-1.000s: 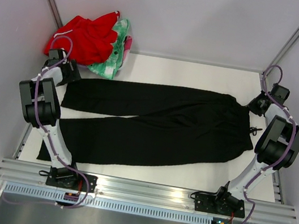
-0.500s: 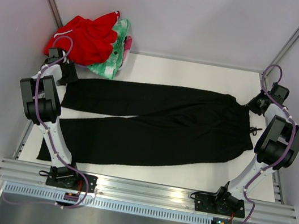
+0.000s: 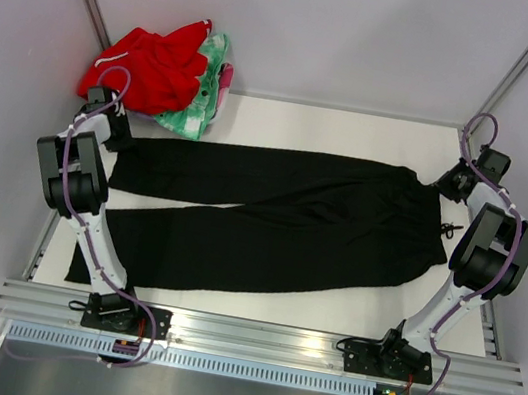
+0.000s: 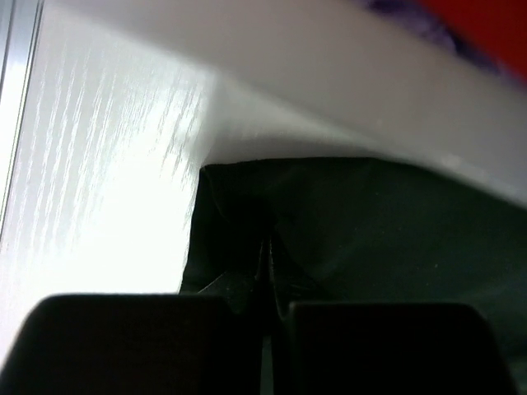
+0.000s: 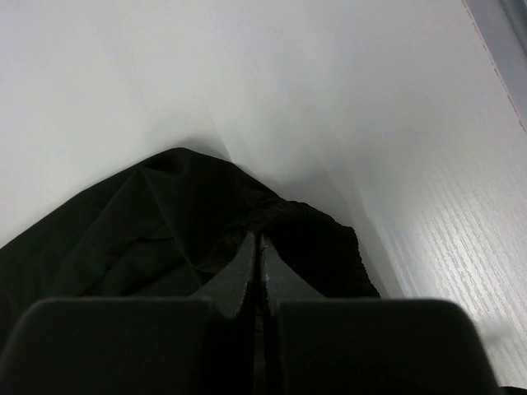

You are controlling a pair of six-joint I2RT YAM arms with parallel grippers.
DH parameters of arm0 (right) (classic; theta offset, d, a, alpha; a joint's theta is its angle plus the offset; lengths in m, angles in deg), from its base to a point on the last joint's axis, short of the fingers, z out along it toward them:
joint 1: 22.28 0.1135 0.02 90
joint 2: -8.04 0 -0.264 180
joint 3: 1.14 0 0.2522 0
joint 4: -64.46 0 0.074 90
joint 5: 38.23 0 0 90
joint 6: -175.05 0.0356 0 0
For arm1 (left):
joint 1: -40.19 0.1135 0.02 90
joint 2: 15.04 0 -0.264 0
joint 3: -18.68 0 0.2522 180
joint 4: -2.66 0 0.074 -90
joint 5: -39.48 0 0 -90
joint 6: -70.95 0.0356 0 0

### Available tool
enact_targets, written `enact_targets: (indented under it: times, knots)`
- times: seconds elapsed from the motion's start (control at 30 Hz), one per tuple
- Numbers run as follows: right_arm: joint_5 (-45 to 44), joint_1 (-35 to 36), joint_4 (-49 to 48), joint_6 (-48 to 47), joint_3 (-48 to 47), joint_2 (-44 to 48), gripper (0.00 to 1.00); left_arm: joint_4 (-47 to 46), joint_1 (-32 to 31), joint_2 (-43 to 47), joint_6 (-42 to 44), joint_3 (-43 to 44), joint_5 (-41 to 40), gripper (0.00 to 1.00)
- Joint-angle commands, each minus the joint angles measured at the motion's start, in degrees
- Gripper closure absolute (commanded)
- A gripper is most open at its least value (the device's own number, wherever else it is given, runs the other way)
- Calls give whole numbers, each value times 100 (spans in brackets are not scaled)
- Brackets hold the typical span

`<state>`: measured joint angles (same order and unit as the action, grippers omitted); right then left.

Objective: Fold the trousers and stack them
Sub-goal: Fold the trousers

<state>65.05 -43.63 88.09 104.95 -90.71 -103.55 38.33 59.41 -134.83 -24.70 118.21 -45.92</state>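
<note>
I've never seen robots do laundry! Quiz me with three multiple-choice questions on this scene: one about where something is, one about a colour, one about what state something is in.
1. Where does the red garment lie?
A) near right corner
B) far left corner
C) on the floor

2. What colour are the trousers?
A) blue
B) white
C) black

3. The left gripper and right gripper are:
A) shut on the trousers
B) wide open
C) holding a cup

Answers:
1 B: the top view shows it bunched at the far left.
2 C: they are plain black all over.
3 A: each wrist view shows closed fingers pinching black fabric.
</note>
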Motion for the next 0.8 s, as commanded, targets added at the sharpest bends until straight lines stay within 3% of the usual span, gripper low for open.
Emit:
enact_targets:
  times: [0.0,0.37,0.57,0.77]
  knots:
    - [236,34,-178,31,-197,269,100,-362,-6,657,205,-271,-47,98]
    - [1282,25,-1145,-179,146,841,100,-1224,38,2406,12,-957,392,98]
    - [1072,25,-857,-258,-74,902,100,-1286,90,2917,-85,-1247,384,98]
    - [1089,-1,-1206,-338,391,1192,100,-1365,117,3330,-208,-1599,332,98]
